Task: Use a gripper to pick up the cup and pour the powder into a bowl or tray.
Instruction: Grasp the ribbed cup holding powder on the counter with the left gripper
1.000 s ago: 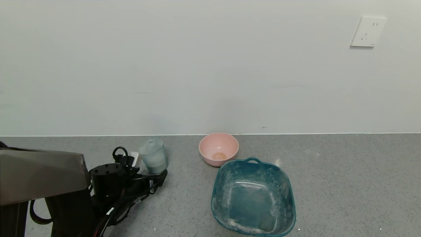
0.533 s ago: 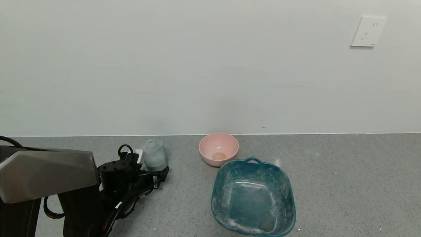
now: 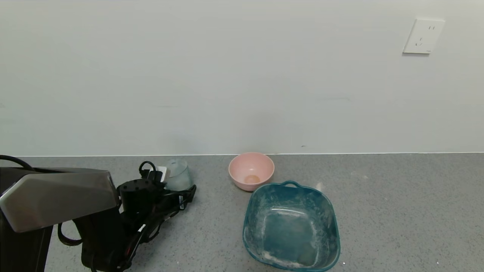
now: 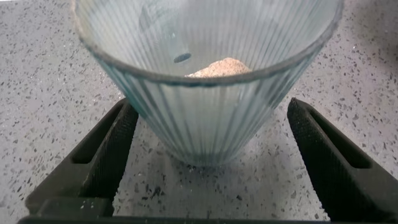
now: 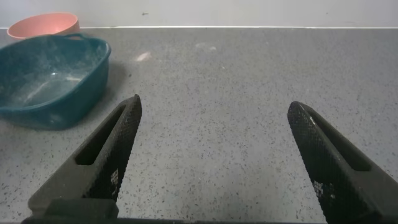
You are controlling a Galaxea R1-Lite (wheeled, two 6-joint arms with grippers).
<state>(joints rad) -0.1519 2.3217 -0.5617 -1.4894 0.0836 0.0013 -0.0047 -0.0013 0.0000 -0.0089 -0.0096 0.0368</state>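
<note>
A ribbed glass cup point(image 4: 208, 81) stands upright on the grey speckled table point(image 3: 397, 211), left of a pink bowl point(image 3: 251, 170) and a teal tub point(image 3: 291, 226). The left pincer point(image 4: 208, 155) is wide open, its fingers point(image 4: 106, 155) flanking the cup without touching. Tan powder point(image 4: 219, 67) lies inside. The right pincer point(image 5: 214, 155) hangs open, holding nothing.

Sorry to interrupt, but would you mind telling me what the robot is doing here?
The left hand is open around the cup, which stands on the counter with a little powder inside. It has not closed yet. The pink bowl waits nearby beside a teal tub. The right hand is open and idle.
</note>
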